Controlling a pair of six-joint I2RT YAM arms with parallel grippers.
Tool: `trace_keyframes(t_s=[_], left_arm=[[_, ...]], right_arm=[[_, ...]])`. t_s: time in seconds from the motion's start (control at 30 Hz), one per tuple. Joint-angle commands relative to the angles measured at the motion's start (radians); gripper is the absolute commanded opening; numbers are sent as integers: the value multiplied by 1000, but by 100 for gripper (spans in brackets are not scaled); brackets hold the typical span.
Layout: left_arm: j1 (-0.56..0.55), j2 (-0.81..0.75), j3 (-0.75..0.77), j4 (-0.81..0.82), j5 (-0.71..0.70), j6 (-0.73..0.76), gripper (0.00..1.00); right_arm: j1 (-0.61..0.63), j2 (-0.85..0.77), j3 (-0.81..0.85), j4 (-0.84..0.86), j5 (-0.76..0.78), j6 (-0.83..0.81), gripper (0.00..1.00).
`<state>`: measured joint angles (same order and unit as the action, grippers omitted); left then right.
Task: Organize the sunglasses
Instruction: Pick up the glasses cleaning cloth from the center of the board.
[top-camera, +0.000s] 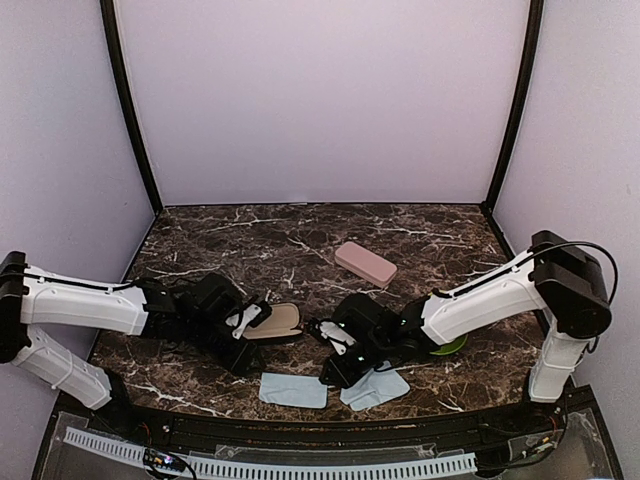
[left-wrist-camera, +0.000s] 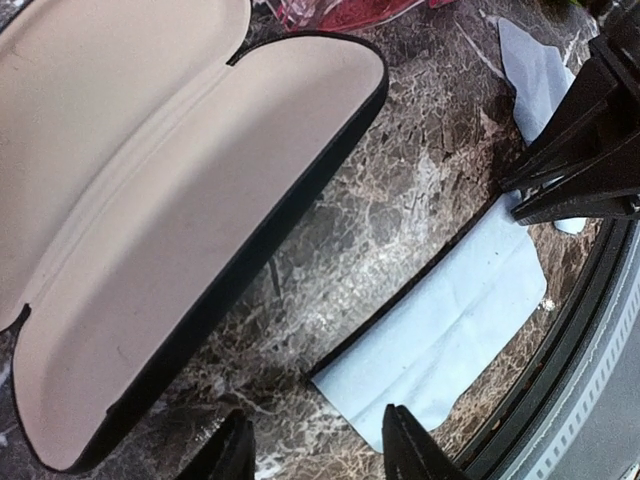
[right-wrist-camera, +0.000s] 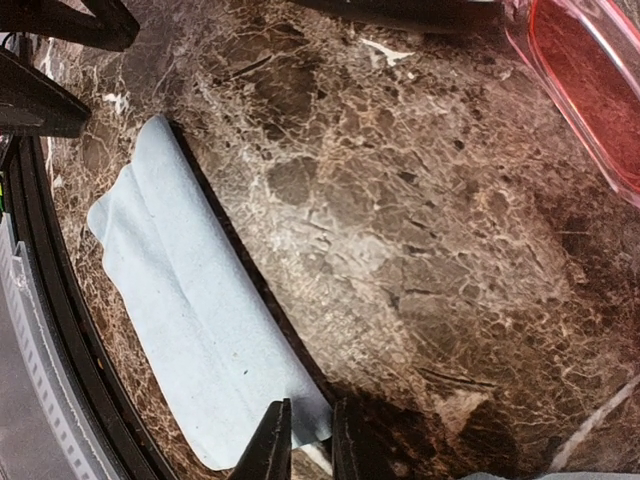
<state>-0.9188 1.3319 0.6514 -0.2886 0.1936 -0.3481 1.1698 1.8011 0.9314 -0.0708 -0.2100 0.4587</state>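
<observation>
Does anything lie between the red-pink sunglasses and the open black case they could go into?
Nothing visible does. The red-pink sunglasses lie close beside the rim of the open black case, whose beige lining shows bare in the left wrist view. The blue cloth lies apart from both.

Soft, even overhead light with a faint violet cast.
The worktop (top-camera: 420, 225) glints mildly in the wrist views; the pale lining of the open case (left-wrist-camera: 150, 180) washes out upper left; bottom edges blur.
</observation>
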Motion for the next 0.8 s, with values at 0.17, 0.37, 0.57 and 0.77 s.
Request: trace_keyframes(t_s=[0.17,0.37,0.57,0.77], left_arm=[[-3,89,-15,68,108,27,45],[-2,149,-6,83,139,27,46],[3,164,4,72,137,37,39],[3,158,9,49,142,37,29]], right_arm=[[7,16,14,20,0,9,15],[8,13,9,26,0,11,15],[8,9,5,27,2,11,15],[8,10,3,31,3,14,14]])
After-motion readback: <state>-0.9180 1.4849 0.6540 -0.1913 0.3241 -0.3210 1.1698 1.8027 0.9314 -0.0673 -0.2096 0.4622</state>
